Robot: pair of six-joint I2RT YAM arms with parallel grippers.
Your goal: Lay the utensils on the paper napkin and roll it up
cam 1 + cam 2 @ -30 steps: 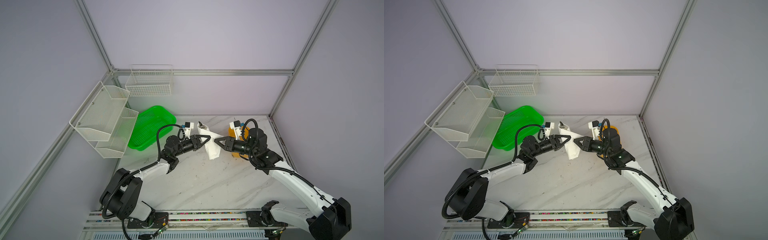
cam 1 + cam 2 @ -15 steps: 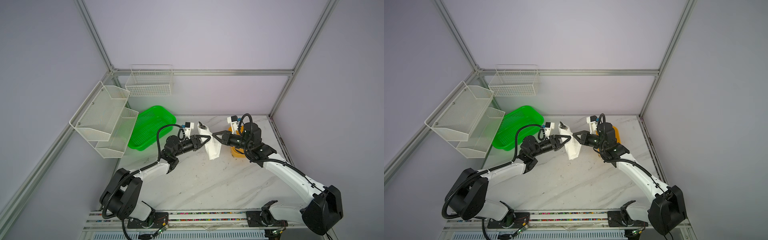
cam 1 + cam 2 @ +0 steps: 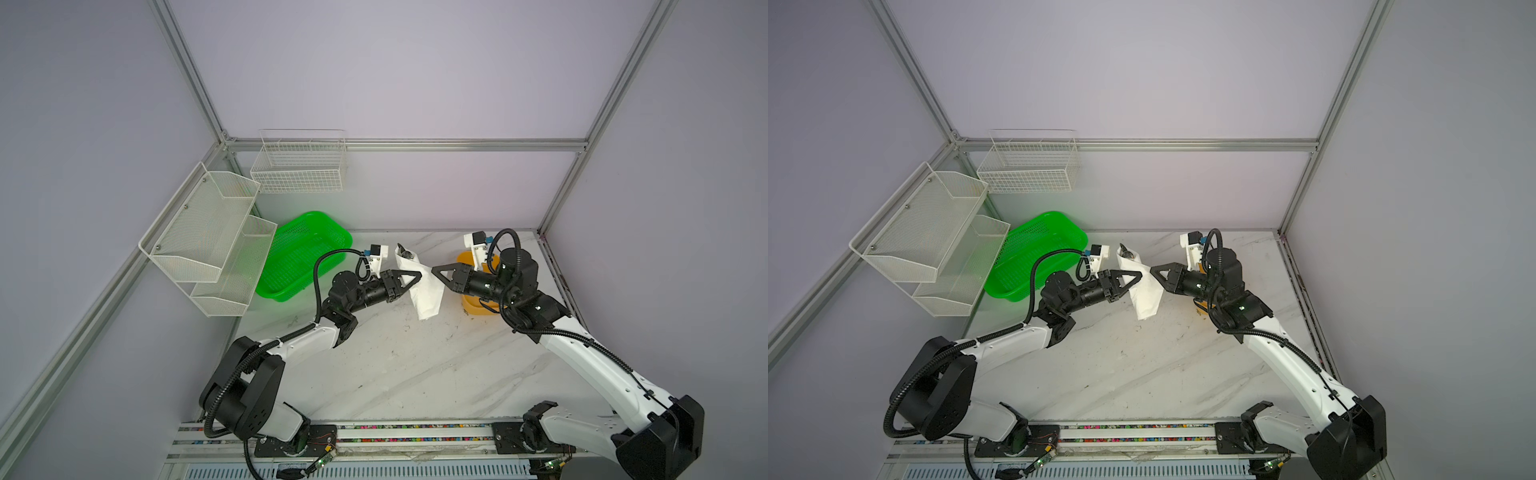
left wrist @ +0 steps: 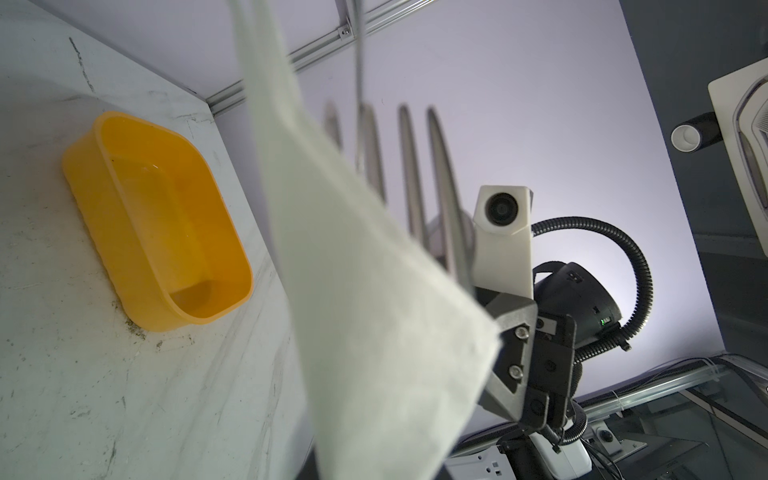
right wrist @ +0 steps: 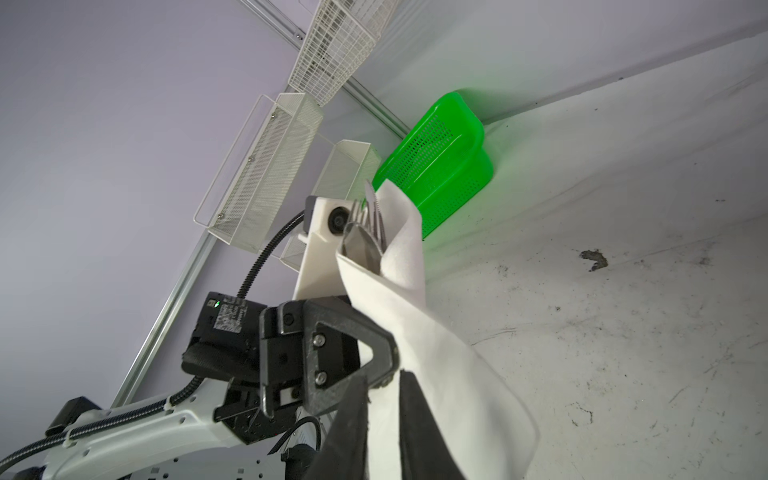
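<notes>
The paper napkin (image 3: pixel 424 291) is wrapped as a loose white roll around the utensils and is held up, tilted, between my two grippers in both top views. Silver fork tines and a spoon bowl, the utensils (image 5: pixel 369 232), stick out of its upper end (image 3: pixel 404 252). My left gripper (image 3: pixel 418 275) is shut on the roll's left side. My right gripper (image 3: pixel 434 272) pinches its right side, and the right wrist view shows white paper between its two black fingers (image 5: pixel 353 424). In the left wrist view the napkin (image 4: pixel 374 299) hides the left jaws, with blurred fork tines (image 4: pixel 411 166) behind it.
A yellow tub (image 3: pixel 478 309) stands on the marbled table just behind my right wrist and looks hollow in the left wrist view (image 4: pixel 158 220). A green perforated basket (image 3: pixel 303 257) sits at the back left. White mesh shelves (image 3: pixel 208 237) and a wire basket (image 3: pixel 299 166) hang on the walls.
My right gripper rose a little at the napkin roll and closed further. The left gripper and the roll stayed where they were.
</notes>
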